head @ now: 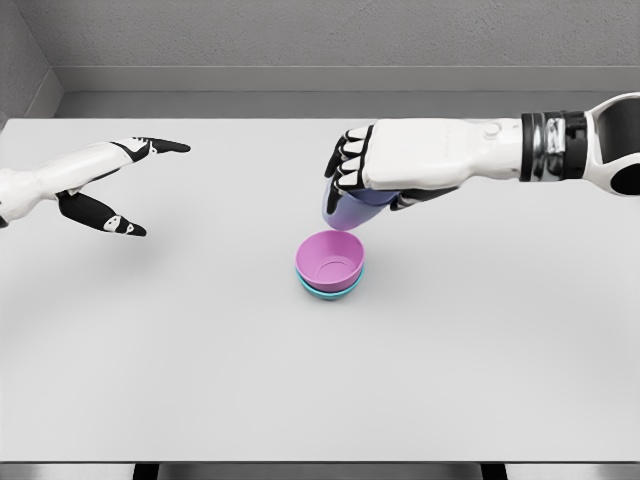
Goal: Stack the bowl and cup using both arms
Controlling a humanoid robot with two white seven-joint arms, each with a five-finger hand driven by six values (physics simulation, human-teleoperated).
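No readable text, labels or numbers anywhere, as far as render shows.

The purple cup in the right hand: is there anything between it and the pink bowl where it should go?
Nothing visible. The right hand holds the purple cup just above and behind the pink bowl, which is empty and nested in a teal bowl. The left hand is far aside.

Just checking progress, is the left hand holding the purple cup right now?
No, the right hand grips the purple cup above the stacked bowls, while the left hand is open and empty.
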